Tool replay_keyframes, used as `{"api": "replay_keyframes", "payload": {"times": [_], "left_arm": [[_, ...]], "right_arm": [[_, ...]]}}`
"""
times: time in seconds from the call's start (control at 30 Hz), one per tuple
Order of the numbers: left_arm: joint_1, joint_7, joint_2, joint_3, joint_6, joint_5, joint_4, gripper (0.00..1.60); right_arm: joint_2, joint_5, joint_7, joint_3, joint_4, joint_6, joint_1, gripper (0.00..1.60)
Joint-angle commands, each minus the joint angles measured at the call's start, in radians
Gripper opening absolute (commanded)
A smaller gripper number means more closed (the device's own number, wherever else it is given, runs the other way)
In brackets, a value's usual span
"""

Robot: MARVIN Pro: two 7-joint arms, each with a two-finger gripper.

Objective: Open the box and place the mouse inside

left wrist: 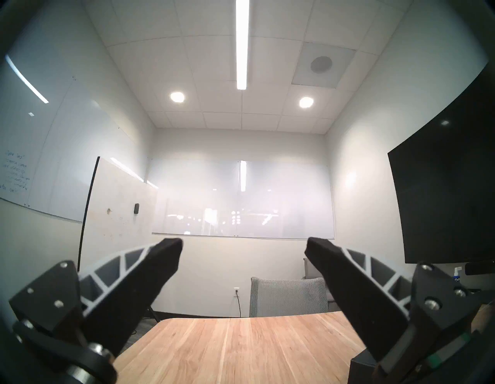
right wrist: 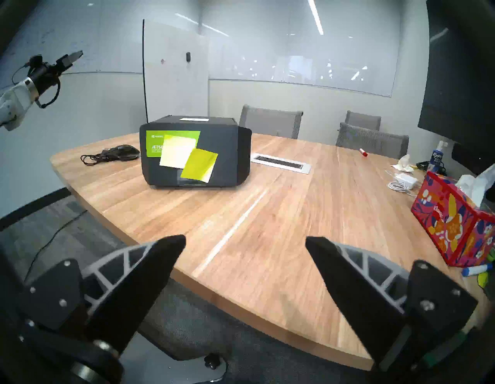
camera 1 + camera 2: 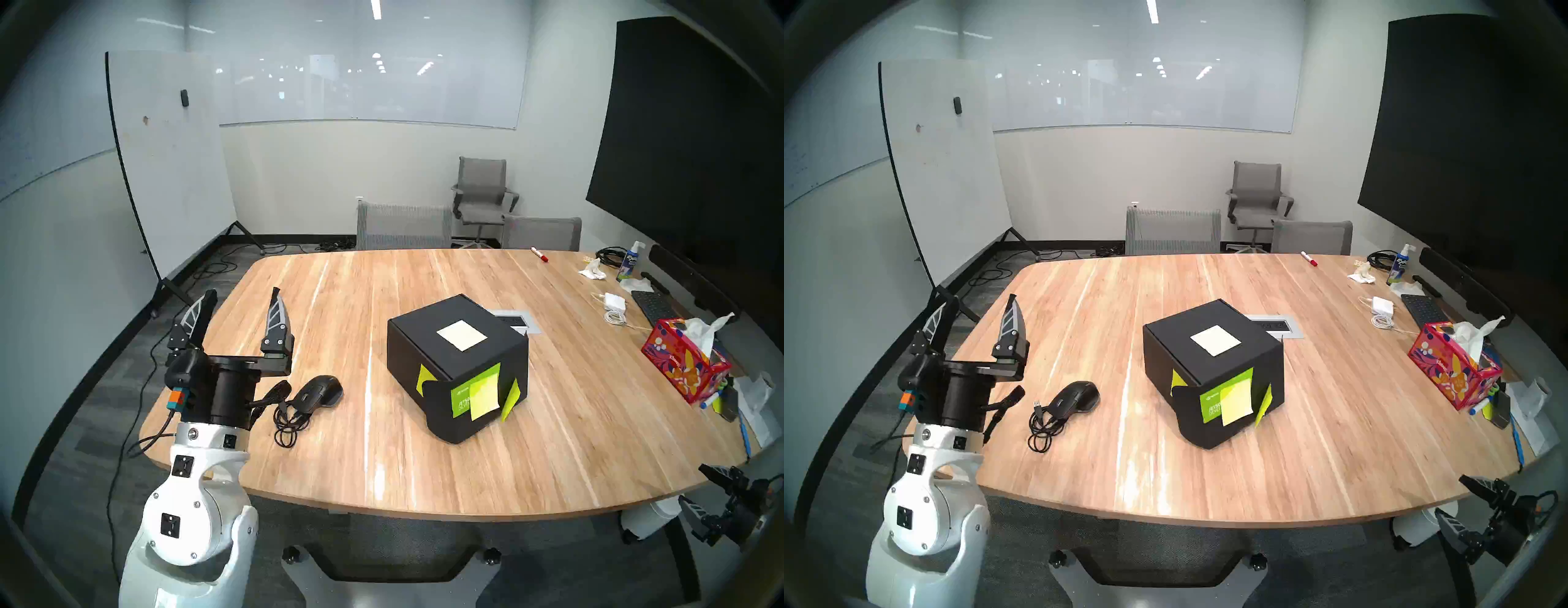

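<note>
On the table [image 3: 466, 446], mouse [image 3: 319, 392] beside box [image 3: 456, 365] (lid closed).

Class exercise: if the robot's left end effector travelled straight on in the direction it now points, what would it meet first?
Probably nothing nearby. The left end effector is open and angled upward over the table, toward the far wall; the path looks free until then, though depth is uncertain.
</note>
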Motion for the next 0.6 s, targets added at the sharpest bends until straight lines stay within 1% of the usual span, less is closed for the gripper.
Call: {"api": "replay_keyframes", "payload": {"times": [0.0,0.13,0.23,0.27,0.4,0.53,0.57], "left_arm": [[-0.082,-0.013,0.013,-0.01,0.009,-0.023,0.065,1.6],[-0.136,-0.036,0.035,-0.034,0.005,-0.042,0.13,1.6],[-0.166,-0.047,0.046,-0.034,0.012,-0.039,0.161,1.6],[-0.188,-0.049,0.046,-0.031,0.015,-0.036,0.175,1.6],[-0.222,-0.054,0.058,-0.029,0.031,-0.01,0.171,1.6],[-0.25,-0.057,0.067,-0.04,0.093,-0.01,0.117,1.6],[-0.25,-0.057,0.067,-0.04,0.093,-0.01,0.117,1.6]], "right_arm": [[-0.002,0.005,0.001,0.009,-0.005,-0.001,-0.002,1.6],[-0.003,0.004,0.002,0.01,-0.005,0.0,0.0,1.6],[-0.003,0.003,0.003,0.01,-0.005,0.0,0.0,1.6],[-0.003,0.003,0.003,0.01,-0.005,0.0,0.001,1.6],[-0.004,0.001,0.004,0.011,-0.005,0.001,0.002,1.6],[-0.004,0.0,0.005,0.011,-0.004,0.001,0.003,1.6],[-0.004,0.0,0.005,0.011,-0.004,0.001,0.003,1.6]]}}
